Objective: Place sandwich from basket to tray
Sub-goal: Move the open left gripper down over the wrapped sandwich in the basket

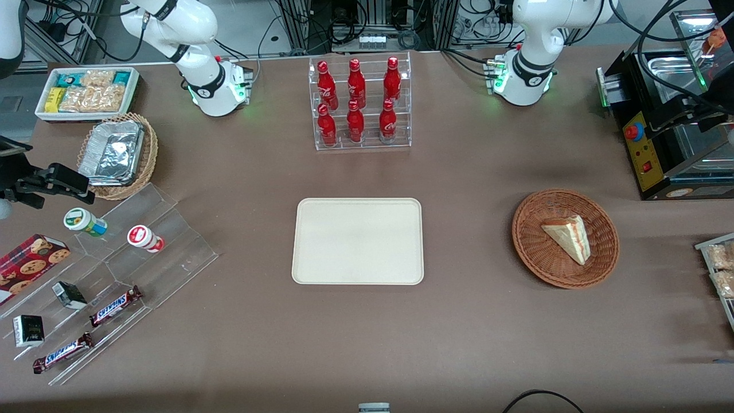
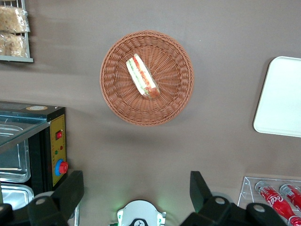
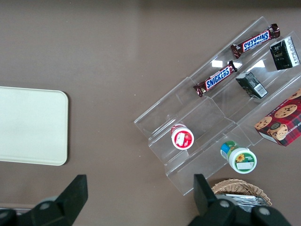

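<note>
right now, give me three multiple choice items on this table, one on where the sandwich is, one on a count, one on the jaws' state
1. Where is the sandwich?
A. in the basket
B. on the tray
C. on the bare table

2. How many red bottles are in the clear rack?
A. four
B. six
C. eight

3. The gripper, high above the basket, is:
A. shut on the sandwich
B. open and empty
C. shut on a bottle

Answers: 1 A, it lies on the weave; 2 B, two rows of three; 3 B, jaws apart, nothing between.

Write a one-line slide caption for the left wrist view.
Open gripper high above the basket holding the sandwich; tray empty beside it.
</note>
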{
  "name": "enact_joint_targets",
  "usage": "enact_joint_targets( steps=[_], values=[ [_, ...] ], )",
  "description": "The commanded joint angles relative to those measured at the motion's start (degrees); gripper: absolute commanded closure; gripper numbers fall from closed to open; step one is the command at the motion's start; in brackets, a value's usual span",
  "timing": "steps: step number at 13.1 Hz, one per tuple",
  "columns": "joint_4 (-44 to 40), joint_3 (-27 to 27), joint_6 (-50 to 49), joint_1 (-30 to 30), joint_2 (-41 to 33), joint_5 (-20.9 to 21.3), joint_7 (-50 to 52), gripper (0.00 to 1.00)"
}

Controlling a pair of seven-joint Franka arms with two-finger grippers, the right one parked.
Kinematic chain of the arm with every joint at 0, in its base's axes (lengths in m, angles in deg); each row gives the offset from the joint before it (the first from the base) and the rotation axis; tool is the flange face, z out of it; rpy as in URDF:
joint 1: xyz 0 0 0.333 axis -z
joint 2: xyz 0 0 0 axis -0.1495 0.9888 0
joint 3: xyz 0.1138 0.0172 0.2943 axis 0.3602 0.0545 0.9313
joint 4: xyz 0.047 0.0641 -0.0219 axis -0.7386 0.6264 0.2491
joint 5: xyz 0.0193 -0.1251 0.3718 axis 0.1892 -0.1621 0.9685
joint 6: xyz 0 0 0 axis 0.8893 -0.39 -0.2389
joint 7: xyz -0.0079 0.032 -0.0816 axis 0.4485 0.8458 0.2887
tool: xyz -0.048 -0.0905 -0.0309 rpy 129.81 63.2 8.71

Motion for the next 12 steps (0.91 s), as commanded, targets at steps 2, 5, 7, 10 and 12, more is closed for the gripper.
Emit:
enact_joint_targets(
  steps=[2, 5, 7, 10, 12],
  values=[
    [-1.2, -2.2, -2.0, -2.0, -0.9, 0.4, -0.9, 0.0],
    [-0.6, -2.2, -1.2, -2.1, 1.6, 0.4, -0.4, 0.0],
    [-0.3, -2.1, 1.2, -2.2, 5.3, 0.6, 2.4, 0.0],
    [2.9, -1.4, 7.3, -2.4, 8.9, 0.5, 6.7, 0.0],
    [6.3, 0.1, 10.9, -2.3, 10.4, -0.1, 13.2, 0.0]
  ],
)
